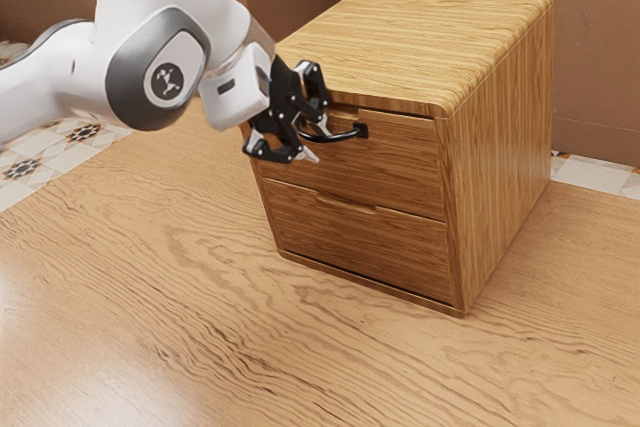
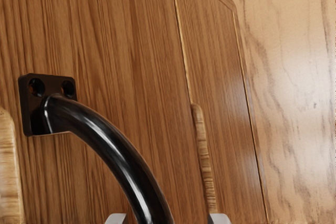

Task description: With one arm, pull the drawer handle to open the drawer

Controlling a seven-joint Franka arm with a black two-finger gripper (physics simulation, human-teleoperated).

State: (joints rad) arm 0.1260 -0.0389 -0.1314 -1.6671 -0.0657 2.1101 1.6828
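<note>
Gripper (image 1: 312, 132) stands spread at the top drawer (image 1: 390, 162) of the cabinet (image 1: 420, 37), with the black handle (image 1: 345, 134) passing between its fingers. In the wrist view the handle (image 2: 105, 140) curves out from its bolted mount and runs down between the two grey fingertips (image 2: 115, 217), with wood showing on each side of it. So the jaws straddle the bar but do not yet clamp it. The hand faces the drawer front head-on, which I judge puts the fingers either side of the bar so that a straight pull back along the arm would draw the drawer out. The drawer front sits just ahead of the fingers and looks shut or nearly so; I cannot tell which. Below the gripper lies the second drawer (image 1: 370, 237), its wooden pull (image 2: 202, 156) untouched.
</note>
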